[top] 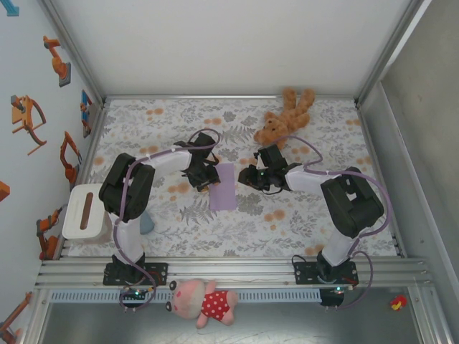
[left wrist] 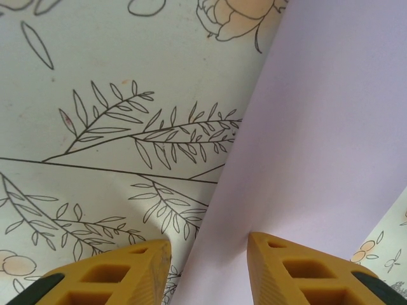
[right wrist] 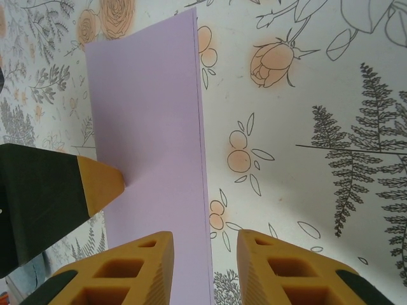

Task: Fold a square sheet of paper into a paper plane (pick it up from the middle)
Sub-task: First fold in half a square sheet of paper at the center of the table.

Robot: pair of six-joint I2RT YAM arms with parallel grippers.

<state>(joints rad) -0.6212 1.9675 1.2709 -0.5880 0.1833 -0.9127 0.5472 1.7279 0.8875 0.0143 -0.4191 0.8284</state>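
The sheet of paper is lying flat on the flowered tablecloth near the middle of the table. It is showing as a narrow lilac rectangle, and its long right edge in the right wrist view is looking doubled. It is sitting directly between the two pincers: the left gripper is standing at its left long edge and the right gripper at its right long edge.

There is one sheet, and two grippers are working at it. Farther out, one brown teddy bear is lying at the far edge of the cloth. One white box is sitting at the left, with one small grey-blue pad beside it. One pink plush pig is lying in front of the arm bases.

The left gripper is standing with its yellow fingers apart. One is hanging over the bare cloth and the other over the paper, whose edge is running up between them. From the right wrist, one of its fingertips is appearing to touch the sheet near the left edge.

The right gripper is likewise spread apart, straddling the right edge. Neither pincer is gripping anything.
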